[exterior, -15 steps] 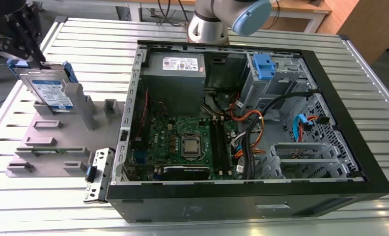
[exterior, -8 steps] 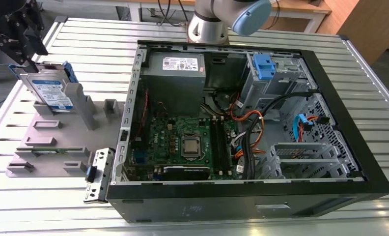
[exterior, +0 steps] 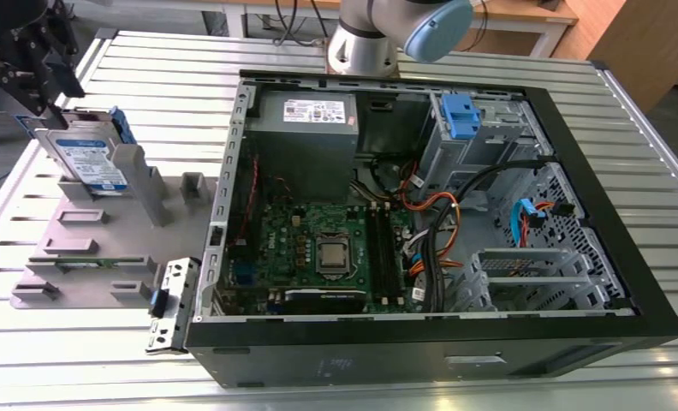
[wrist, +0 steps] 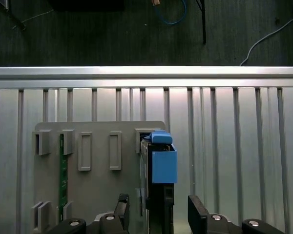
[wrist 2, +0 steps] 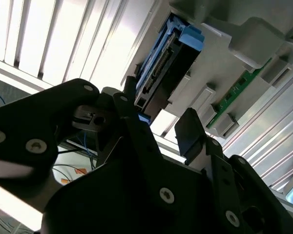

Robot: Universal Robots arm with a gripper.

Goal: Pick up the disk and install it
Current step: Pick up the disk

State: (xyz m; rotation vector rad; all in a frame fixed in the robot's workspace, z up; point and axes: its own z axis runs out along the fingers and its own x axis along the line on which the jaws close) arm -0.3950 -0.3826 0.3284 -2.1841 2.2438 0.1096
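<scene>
In the exterior view the disk (exterior: 88, 161) stands on edge in the grey rack (exterior: 82, 248), with the gripper (exterior: 49, 86) just above the rack. In the second wrist view the fingers (wrist 2: 188, 131) are spread (nothing grasped). In the first wrist view they straddle the disk (wrist: 162, 161), which is slotted at the rack's (wrist: 93, 195) edge.

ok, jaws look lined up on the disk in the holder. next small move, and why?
Probably ease the gripper slightly closer onto the disk before closing. In the first wrist view the jaws stand open either side of it as it stands on edge in the grey holder, but their overlap looks shallow.
</scene>
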